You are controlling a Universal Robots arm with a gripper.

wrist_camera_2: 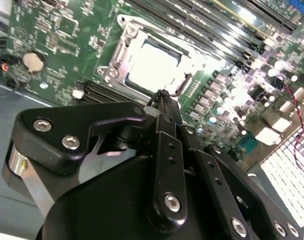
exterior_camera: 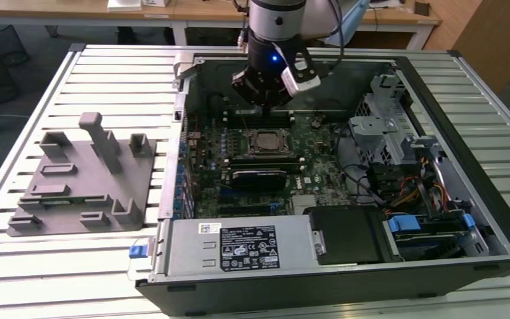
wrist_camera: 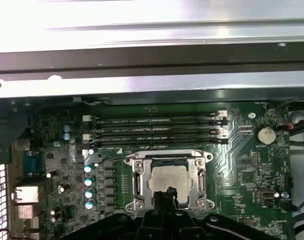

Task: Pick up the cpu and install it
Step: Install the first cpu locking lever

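Note:
The cpu [exterior_camera: 264, 141], a flat silver square, lies inside the metal-framed socket [exterior_camera: 242, 142] on the green motherboard of the open computer case. Both wrist views show the cpu [wrist_camera_2: 154, 65] [wrist_camera: 171, 179] seated in the frame. My gripper [exterior_camera: 263, 105] hangs over the board just beyond the socket, toward the far wall of the case. Its black fingertips meet in a point with nothing between them, as seen in both wrist views [wrist_camera_2: 162, 96] [wrist_camera: 167, 193]. The tip sits above the edge of the socket, apart from the cpu.
A black heatsink block [exterior_camera: 257, 178] lies on the board nearer the camera than the socket. Memory slots [wrist_camera: 157, 130] run beside the socket. A drive cage [exterior_camera: 388, 126] and cables fill the exterior view's right. A grey fixture [exterior_camera: 87, 179] stands on the slatted table [exterior_camera: 113, 73].

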